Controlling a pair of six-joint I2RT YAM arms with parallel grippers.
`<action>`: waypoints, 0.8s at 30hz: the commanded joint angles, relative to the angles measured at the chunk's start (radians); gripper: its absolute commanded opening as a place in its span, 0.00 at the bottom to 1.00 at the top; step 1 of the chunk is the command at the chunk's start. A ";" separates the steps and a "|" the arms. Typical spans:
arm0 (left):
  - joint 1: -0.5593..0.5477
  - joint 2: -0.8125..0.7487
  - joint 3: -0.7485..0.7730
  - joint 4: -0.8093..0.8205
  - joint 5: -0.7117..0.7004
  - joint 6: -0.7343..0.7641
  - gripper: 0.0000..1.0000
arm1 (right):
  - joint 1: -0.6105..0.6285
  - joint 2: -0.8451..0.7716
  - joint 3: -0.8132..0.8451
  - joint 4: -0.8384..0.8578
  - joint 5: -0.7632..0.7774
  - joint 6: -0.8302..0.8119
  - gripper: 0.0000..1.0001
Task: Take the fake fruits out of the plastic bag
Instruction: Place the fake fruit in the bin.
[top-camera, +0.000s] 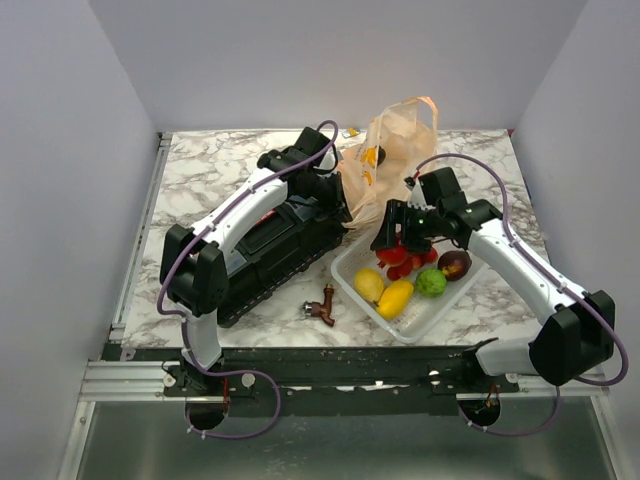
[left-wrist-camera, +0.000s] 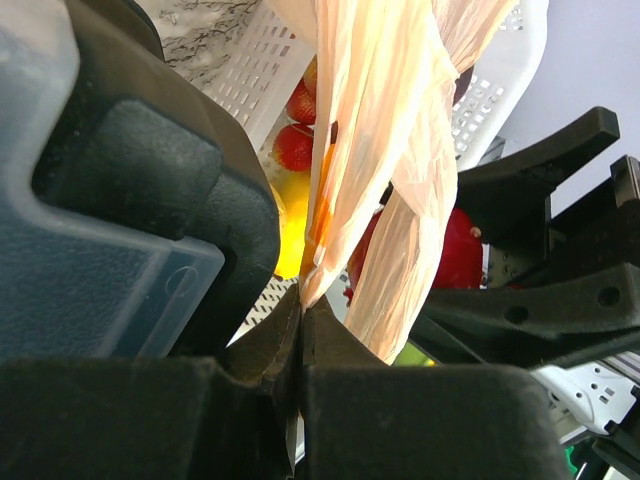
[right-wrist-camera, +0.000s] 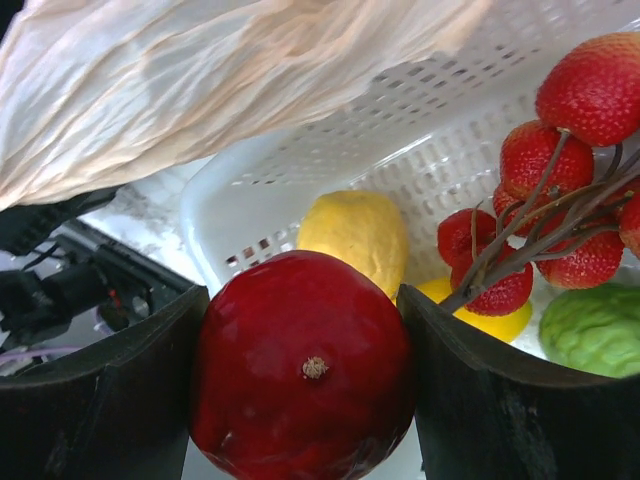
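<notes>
The tan plastic bag (top-camera: 395, 150) stands bunched at the back of the table. My left gripper (left-wrist-camera: 303, 300) is shut on a fold of the bag (left-wrist-camera: 380, 150). My right gripper (right-wrist-camera: 302, 300) is shut on a glossy red apple (right-wrist-camera: 300, 370), held up over the back wall of the white mesh basket (right-wrist-camera: 440, 140), just under the bag's edge (right-wrist-camera: 200, 80). In the basket lie a lemon (right-wrist-camera: 355, 235), a red berry cluster (right-wrist-camera: 545, 200), a lime (right-wrist-camera: 595, 330) and a yellow mango (top-camera: 396, 298). The bag's inside is hidden.
A maroon-brown fruit (top-camera: 455, 264) also lies in the basket (top-camera: 425, 318). A long black case (top-camera: 280, 250) lies under the left arm. A small brown object (top-camera: 322, 305) sits on the marble table (top-camera: 200, 175) near the basket's left corner. White walls enclose three sides.
</notes>
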 joint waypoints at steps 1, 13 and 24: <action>0.013 -0.023 -0.042 -0.026 -0.037 0.006 0.00 | 0.006 0.008 -0.028 0.065 0.143 -0.029 0.51; -0.004 -0.006 -0.039 -0.045 -0.042 0.011 0.00 | 0.006 0.037 -0.093 0.136 0.230 -0.015 0.82; -0.007 0.006 -0.035 -0.050 -0.042 0.020 0.00 | 0.005 -0.001 -0.033 0.085 0.251 -0.015 0.93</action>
